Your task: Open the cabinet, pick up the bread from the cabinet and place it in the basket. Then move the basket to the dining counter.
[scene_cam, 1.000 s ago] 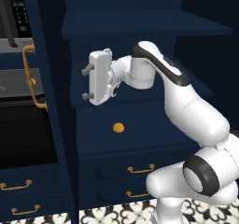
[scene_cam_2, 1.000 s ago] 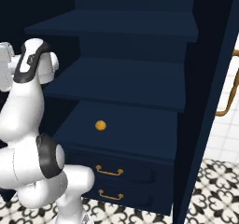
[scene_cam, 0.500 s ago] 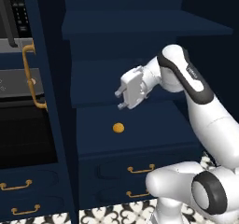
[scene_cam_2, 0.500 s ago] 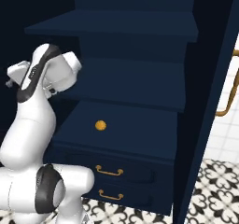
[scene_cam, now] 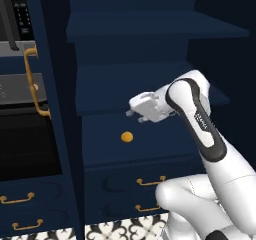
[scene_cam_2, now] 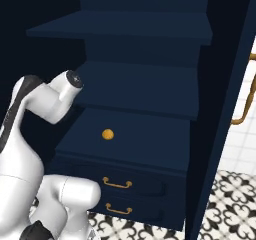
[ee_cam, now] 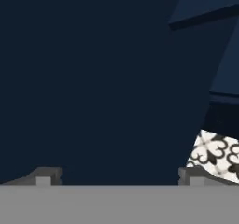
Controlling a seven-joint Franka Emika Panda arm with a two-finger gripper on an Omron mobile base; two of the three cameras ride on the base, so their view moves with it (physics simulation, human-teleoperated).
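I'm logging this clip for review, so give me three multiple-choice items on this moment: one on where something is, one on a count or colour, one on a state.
1. Where is the small golden-orange bread lump?
A. on the lowest open shelf of the tall navy pantry cabinet
B. on the patterned floor
C. on the top shelf

2. How many short brass drawer handles sit below that shelf in the right base view?
A. none
B. two
C. five

3. What is the state of the robot's tool?
A. shut on the bread
B. holding a cup
C. open, nothing between its tips

Answers: 1 A, the lump lies on the shelf just above the drawers. 2 B, one handle per drawer front. 3 C, the hand view shows the tips wide apart with only dark cabinet beyond.
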